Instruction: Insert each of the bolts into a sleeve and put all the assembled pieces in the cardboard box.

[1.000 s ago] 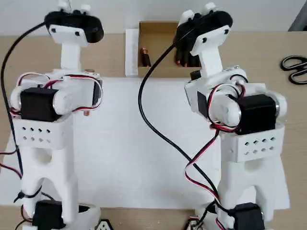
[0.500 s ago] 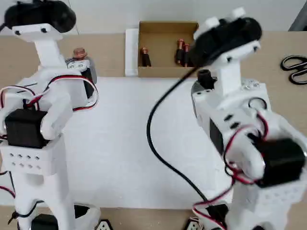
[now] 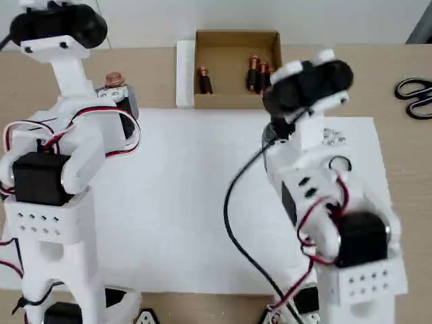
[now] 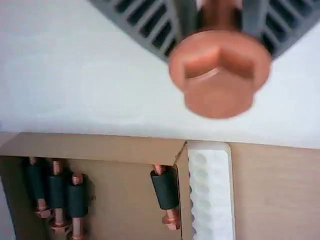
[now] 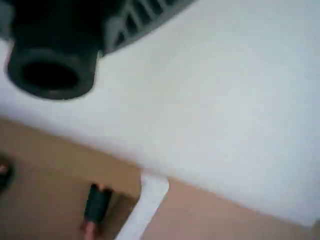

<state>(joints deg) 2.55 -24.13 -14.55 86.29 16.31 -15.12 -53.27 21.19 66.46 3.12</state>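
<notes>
My left gripper is shut on a copper bolt, whose hex head faces the wrist camera. In the high view the bolt stands head up near the mat's far left corner. My right gripper is shut on a black sleeve with its open bore toward the camera, above the white mat. The cardboard box lies at the back centre. It holds several assembled pieces: one on its left side and a group on its right. The left wrist view shows the group and the single piece.
A white foam mat covers the middle of the wooden table. A white foam strip lies against the box's left wall. Black scissors rest at the far right edge. The right arm stands over the mat's right side.
The left arm swung left, bringing the bolt into sight at the mat's far left corner. The right arm drew back from the box and now stands over the mat's right side.
</notes>
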